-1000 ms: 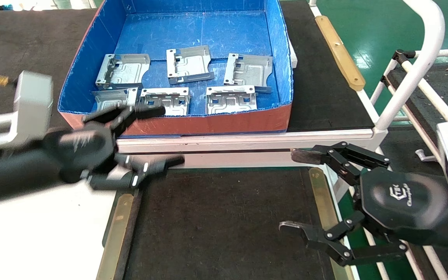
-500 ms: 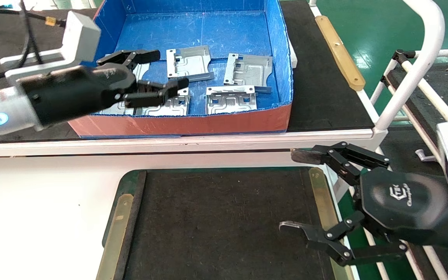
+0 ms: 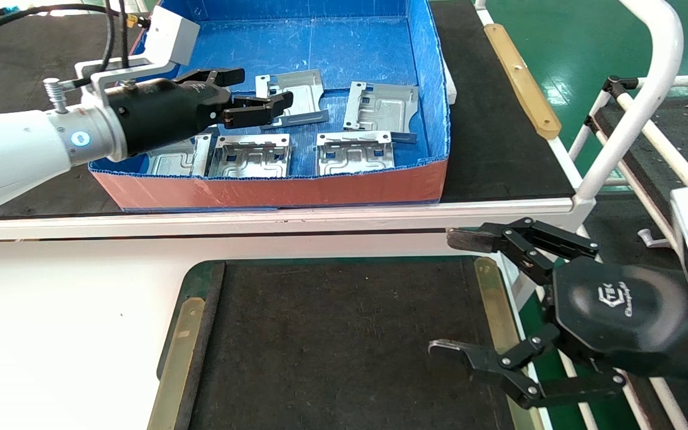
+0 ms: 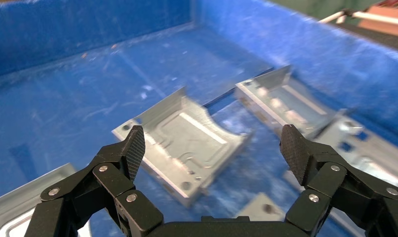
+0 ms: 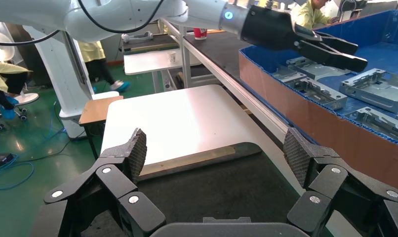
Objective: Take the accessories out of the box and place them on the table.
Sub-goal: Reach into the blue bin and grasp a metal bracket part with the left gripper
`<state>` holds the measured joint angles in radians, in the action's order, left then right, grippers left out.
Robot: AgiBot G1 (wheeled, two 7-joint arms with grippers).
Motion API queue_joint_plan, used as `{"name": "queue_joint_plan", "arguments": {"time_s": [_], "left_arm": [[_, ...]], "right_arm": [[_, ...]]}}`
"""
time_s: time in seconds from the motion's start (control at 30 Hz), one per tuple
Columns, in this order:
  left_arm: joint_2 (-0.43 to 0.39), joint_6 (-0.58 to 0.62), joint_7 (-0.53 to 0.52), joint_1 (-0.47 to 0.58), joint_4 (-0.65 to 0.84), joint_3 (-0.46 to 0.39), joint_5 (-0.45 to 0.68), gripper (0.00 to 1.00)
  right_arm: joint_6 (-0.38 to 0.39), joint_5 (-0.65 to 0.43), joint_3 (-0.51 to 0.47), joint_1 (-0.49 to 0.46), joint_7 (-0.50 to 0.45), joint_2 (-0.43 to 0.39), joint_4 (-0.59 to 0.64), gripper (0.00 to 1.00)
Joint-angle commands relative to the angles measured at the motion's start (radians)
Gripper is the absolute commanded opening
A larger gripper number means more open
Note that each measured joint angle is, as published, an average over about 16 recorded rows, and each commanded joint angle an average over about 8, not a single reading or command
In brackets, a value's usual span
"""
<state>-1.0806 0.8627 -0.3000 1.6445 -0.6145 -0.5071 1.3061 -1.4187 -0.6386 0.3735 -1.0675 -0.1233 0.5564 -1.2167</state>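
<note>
Now the left gripper (image 3: 254,95) is inside the box (image 3: 272,191), with its fingers spread apart and holding nothing, just above the middle bracket of the far row (image 3: 293,95). This bracket lies flat and a little turned, its bent tabs standing up. Seen from the left wrist, the same bracket (image 4: 184,140) sits between the two finger pads (image 4: 134,148) and below them, with bare blue floor around it.

The other accessories (image 3: 380,107) lie flat in two rows near the front wall of the box. The front row (image 3: 356,152) is almost touching this wall, so little room stays there. The far half of the box floor is free.

The table (image 3: 344,334) has its dark mat free of parts. The right gripper (image 3: 457,292) hangs over its right edge, fingers wide apart.
</note>
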Motion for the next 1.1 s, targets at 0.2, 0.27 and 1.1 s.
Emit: {"name": "queue_joint_plan", "arguments": {"time_s": [0.2, 0.27, 1.1], "left_arm": [[-0.059, -0.084, -0.018, 0.043, 0.092, -0.028, 0.058, 1.0], [-0.073, -0.104, -0.015, 0.05, 0.112, -0.032, 0.068, 1.0], [-0.212, -0.245, 0.062, 0.109, 0.34, -0.036, 0.093, 1.0]], "right_arm": [[0.0, 0.0, 0.0, 0.0, 0.0, 0.0, 0.0, 1.0], [0.0, 0.0, 0.0, 0.0, 0.0, 0.0, 0.0, 1.0], [0.0, 0.0, 0.0, 0.0, 0.0, 0.0, 0.0, 1.0]]}}
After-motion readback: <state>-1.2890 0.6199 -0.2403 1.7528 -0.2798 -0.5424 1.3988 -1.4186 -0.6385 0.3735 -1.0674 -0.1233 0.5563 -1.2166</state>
